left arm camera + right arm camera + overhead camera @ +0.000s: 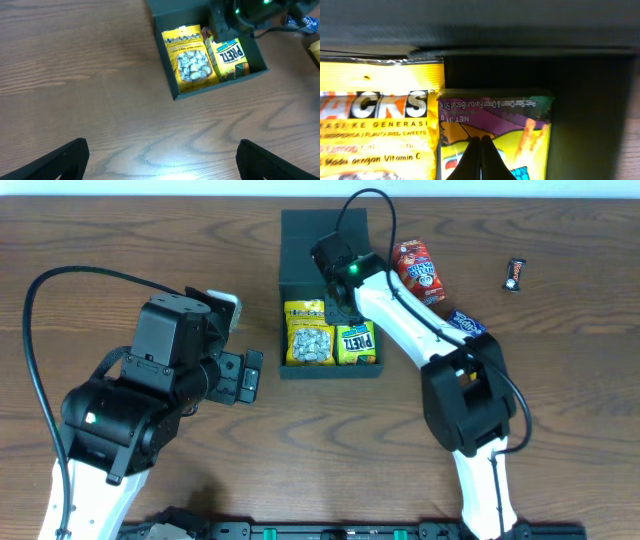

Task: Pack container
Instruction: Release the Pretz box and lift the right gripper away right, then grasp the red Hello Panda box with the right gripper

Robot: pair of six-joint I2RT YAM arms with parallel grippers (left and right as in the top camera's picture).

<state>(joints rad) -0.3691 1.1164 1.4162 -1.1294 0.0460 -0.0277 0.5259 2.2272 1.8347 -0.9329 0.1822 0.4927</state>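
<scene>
Jaws pinched tight on the right gripper, nothing between them. Its wrist camera shows the tips together right over the yellow and purple biscuit-stick packet; whether they touch it I cannot tell. That packet lies inside the matte black, shallow, square cardboard container, which sits open at the middle of the brown wooden table, flap lid at its 12 o'clock side. At 9 o'clock of the biscuit packet, touching it, lies a yellow bag of wrapped sweets; the two fill most of the box.

Outside now: a red snack packet just beside the container at 2 o'clock, a blue packet near it at 4 o'clock, part-hidden by the right arm, and a small dark wrapped bar well apart at 3 o'clock.

Over at 8 o'clock, the left gripper hangs spread wide, holding nothing, above bare wood.
</scene>
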